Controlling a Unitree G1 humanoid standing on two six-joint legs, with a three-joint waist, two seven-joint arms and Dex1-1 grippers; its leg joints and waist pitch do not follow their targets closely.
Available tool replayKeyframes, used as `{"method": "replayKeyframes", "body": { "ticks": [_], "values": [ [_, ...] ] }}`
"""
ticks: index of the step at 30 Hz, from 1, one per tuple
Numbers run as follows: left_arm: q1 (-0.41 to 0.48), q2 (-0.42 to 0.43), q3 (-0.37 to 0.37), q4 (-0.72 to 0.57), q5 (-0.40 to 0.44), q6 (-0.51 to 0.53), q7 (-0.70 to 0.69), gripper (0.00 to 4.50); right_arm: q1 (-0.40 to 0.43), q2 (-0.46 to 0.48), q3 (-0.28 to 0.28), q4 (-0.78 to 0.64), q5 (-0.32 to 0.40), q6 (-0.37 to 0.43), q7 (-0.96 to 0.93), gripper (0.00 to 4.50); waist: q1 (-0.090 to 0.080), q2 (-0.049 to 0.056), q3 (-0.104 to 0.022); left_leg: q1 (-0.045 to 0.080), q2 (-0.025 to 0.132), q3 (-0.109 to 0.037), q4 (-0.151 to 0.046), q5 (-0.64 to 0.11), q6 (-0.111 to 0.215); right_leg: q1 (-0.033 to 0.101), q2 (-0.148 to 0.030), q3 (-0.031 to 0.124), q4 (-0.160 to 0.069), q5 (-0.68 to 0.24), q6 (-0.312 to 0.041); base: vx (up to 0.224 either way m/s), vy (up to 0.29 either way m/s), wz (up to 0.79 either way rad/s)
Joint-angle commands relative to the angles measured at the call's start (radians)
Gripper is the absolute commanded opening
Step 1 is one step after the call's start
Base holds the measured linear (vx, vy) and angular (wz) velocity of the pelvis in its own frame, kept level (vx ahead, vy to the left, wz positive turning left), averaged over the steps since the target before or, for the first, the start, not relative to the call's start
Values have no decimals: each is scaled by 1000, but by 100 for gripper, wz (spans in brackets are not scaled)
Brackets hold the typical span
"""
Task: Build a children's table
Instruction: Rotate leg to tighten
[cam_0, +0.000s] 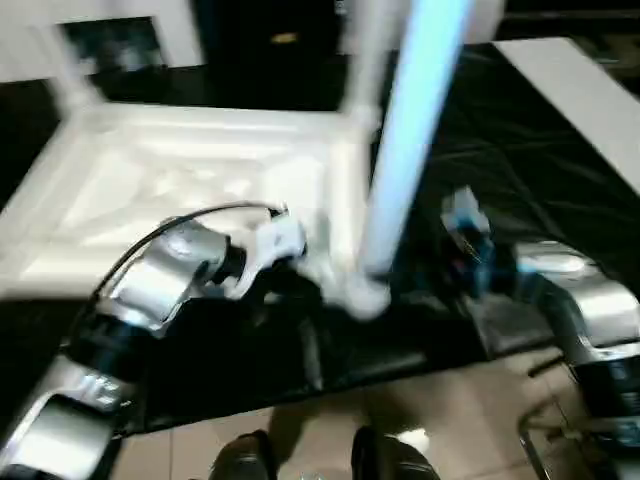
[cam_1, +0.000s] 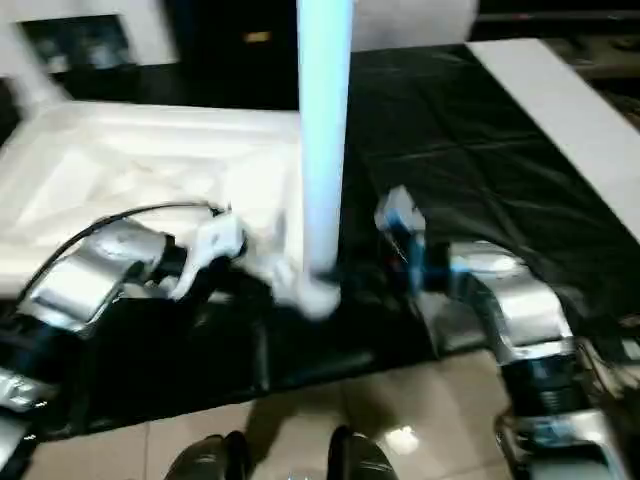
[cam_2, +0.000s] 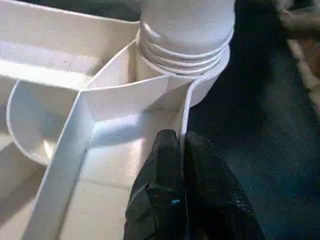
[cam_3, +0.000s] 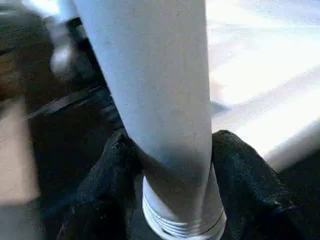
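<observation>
Head stereo pair: high, looking forward-down over table top. Wrist cams: close-up on near-corner leg, shared by all views.

A black cover, creased and glossy, drapes the tabletop. A long white board lies along its far right side, while beige floor tiles show below the near edge.

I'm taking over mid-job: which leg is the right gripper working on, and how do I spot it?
Start at the white table top lying ribbed side up on the black cover. At its near corner socket, a white leg stands upright with the right gripper around it. The other two standing legs rise farther back, ungripped.
</observation>
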Motion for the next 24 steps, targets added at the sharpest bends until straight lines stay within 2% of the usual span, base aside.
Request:
{"method": "replayKeyframes", "body": {
  "ticks": [1,2,3,4,6,7,9,10,11,13,14,16,17,20,21,24],
  "values": [
    [-31,-130,16,-12,-27,96,156,0,-40,114,31,-4,-23,84,-190,193,3,-15,-79,9,52,-36,-60,-121,63,74,-90,55,-72,-365,-172,0,0,0],
    [-46,-179,42,9,-19,122,240,0,-52,161,10,4,-50,119,-299,191,-1,-13,-76,10,51,-36,-60,-120,67,69,-89,54,-77,-362,-177,0,0,0],
    [-51,-198,53,17,-16,131,272,0,-56,179,2,7,-60,132,-341,191,-9,-15,-79,11,46,-33,-56,-112,65,68,-85,53,-78,-354,-180,0,0,0],
    [-67,-243,79,40,-11,143,346,0,-67,224,-21,21,-80,154,-436,190,-9,-13,-82,13,44,-33,-55,-108,67,67,-85,52,-80,-357,-179,0,0,0],
    [-78,-275,95,54,-2,150,399,0,-71,255,-28,22,-93,159,-490,190,-8,-12,-84,12,44,-34,-56,-99,74,71,-86,52,-78,-335,-181,0,0,0],
    [-90,-306,109,71,11,148,455,0,-74,295,-42,21,-101,155,-549,190,-10,-9,-87,9,45,-31,-55,-70,99,72,-83,53,-72,-251,-190,0,0,0],
    [-102,-336,121,86,22,146,506,0,-75,331,-52,19,-112,143,-601,190,-8,-8,-91,11,49,-32,-55,-47,122,73,-83,53,-66,-185,-208,0,0,0],
    [-115,-377,138,99,20,142,557,0,-71,359,-47,23,-140,79,-646,225,-7,-6,-92,11,51,-31,-54,-33,133,71,-82,53,-62,-148,-220,0,0,0],
    [-117,-385,142,99,18,144,566,0,-71,364,-45,23,-147,68,-654,246,-6,-6,-92,12,51,-31,-53,-30,138,71,-83,53,-62,-137,-226,0,0,0],
    [-120,-380,124,93,30,140,547,0,-71,395,-88,26,-115,51,-671,259,-2,-6,-90,9,50,-30,-54,-36,158,74,-84,53,-61,-120,-236,0,0,0],
    [-118,-373,120,91,31,138,543,0,-70,393,-89,19,-116,48,-669,266,-1,-5,-89,9,51,-31,-54,-41,160,74,-86,53,-62,-127,-236,0,0,0],
    [-108,-354,114,81,25,128,525,0,-62,377,-91,-8,-104,52,-649,305,0,-3,-85,12,52,-31,-57,-65,151,74,-86,52,-67,-169,-226,0,0,0],
    [-101,-345,112,74,22,128,517,0,-57,367,-93,-20,-98,52,-635,305,0,-3,-84,13,52,-31,-58,-71,149,73,-86,52,-68,-178,-222,0,0,0],
    [-76,-307,97,52,15,104,462,0,-35,306,-83,-40,-91,35,-555,341,2,-4,-84,12,53,-31,-58,-72,145,76,-86,54,-66,-180,-213,0,0,0],
    [-66,-290,87,45,14,84,436,0,-27,281,-78,-43,-87,22,-520,341,7,-3,-84,12,54,-33,-58,-63,147,76,-87,53,-64,-164,-211,0,0,0],
    [-43,-236,61,32,9,40,354,0,-18,214,-92,-28,-78,-19,-430,373,7,-4,-86,10,54,-31,-55,-49,166,76,-87,55,-58,-121,-226,0,0,0]
  ]
}}
